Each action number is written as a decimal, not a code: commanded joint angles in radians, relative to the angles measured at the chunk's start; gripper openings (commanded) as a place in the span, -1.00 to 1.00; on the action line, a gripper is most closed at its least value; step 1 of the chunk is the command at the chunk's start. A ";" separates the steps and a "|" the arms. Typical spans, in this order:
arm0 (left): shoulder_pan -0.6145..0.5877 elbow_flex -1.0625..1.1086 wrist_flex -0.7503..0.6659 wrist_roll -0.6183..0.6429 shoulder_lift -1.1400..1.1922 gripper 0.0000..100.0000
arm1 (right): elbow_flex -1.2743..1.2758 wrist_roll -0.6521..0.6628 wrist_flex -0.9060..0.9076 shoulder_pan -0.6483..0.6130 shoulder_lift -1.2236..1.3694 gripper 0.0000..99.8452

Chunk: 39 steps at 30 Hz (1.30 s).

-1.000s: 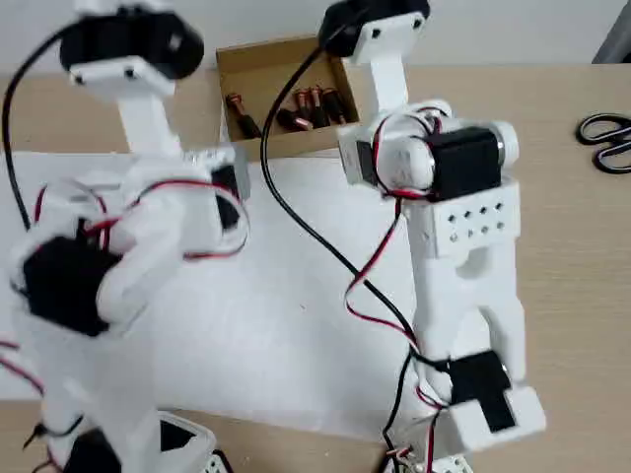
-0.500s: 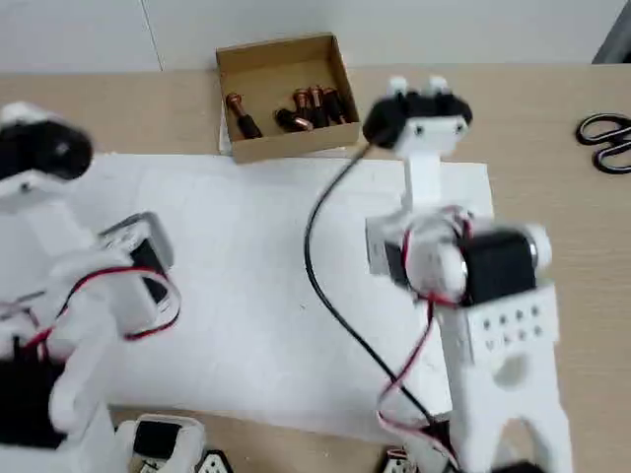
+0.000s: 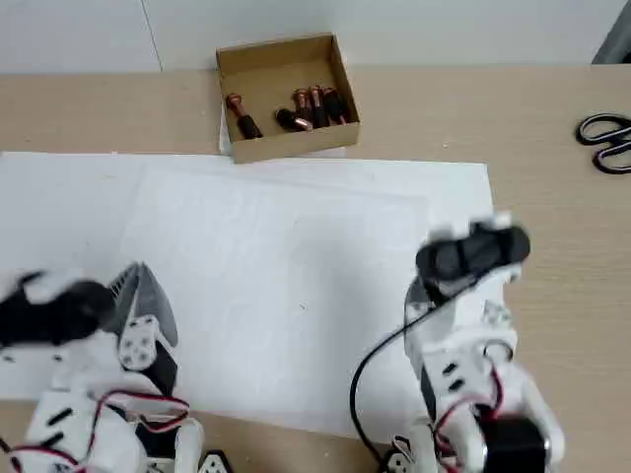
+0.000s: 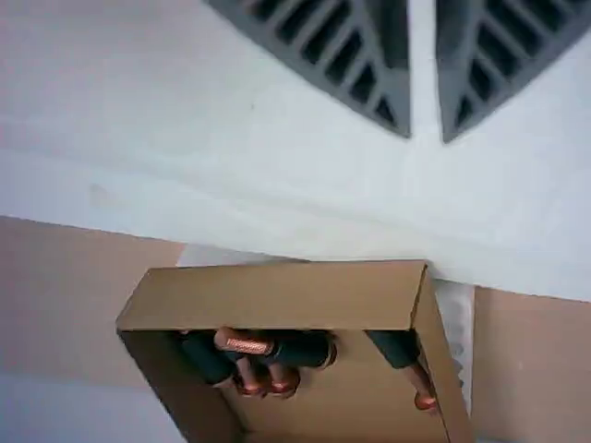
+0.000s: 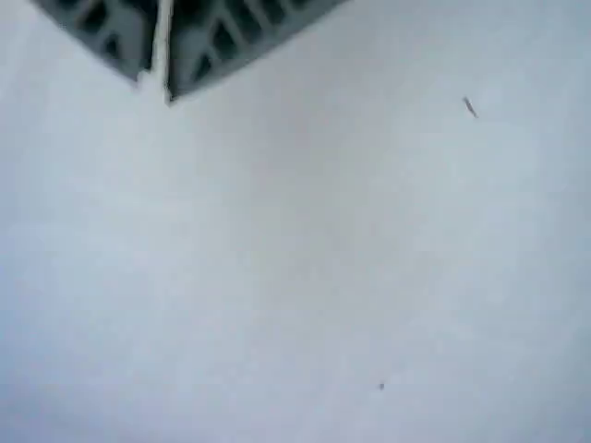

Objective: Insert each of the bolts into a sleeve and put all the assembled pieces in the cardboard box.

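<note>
The cardboard box [image 3: 286, 59] stands at the back of the table, just beyond the white sheet. Several assembled pieces [image 3: 296, 108], copper-headed bolts in black sleeves, lie inside it. The left wrist view looks at the box [image 4: 277, 295] from the front, with the pieces [image 4: 268, 355] against its near wall. My left gripper [image 4: 427, 137] hangs over the white sheet, shut and holding nothing; from above the left gripper [image 3: 138, 286] is low at the near left. My right gripper [image 5: 155, 88] is shut and holding nothing over bare white paper. The right arm [image 3: 473, 256] is folded at the near right.
A large white paper sheet [image 3: 296, 266] covers the middle of the wooden table [image 3: 493, 108]. Black scissors [image 3: 606, 141] lie at the far right edge. Both arm bases stand along the near edge.
Both arms have drawn back from the box toward the near edge of the table. The box and its pieces now lie uncovered.
</note>
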 commanded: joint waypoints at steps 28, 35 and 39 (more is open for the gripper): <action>-0.021 0.687 -0.416 -0.003 -0.064 -0.99 | 0.611 0.037 -0.363 0.016 -0.199 -0.99; -0.018 0.802 -0.508 -0.006 -0.064 -0.99 | 0.667 0.035 -0.414 0.013 -0.199 -0.99; -0.017 0.800 -0.503 -0.006 -0.063 -0.99 | 0.667 0.035 -0.414 0.015 -0.199 -0.99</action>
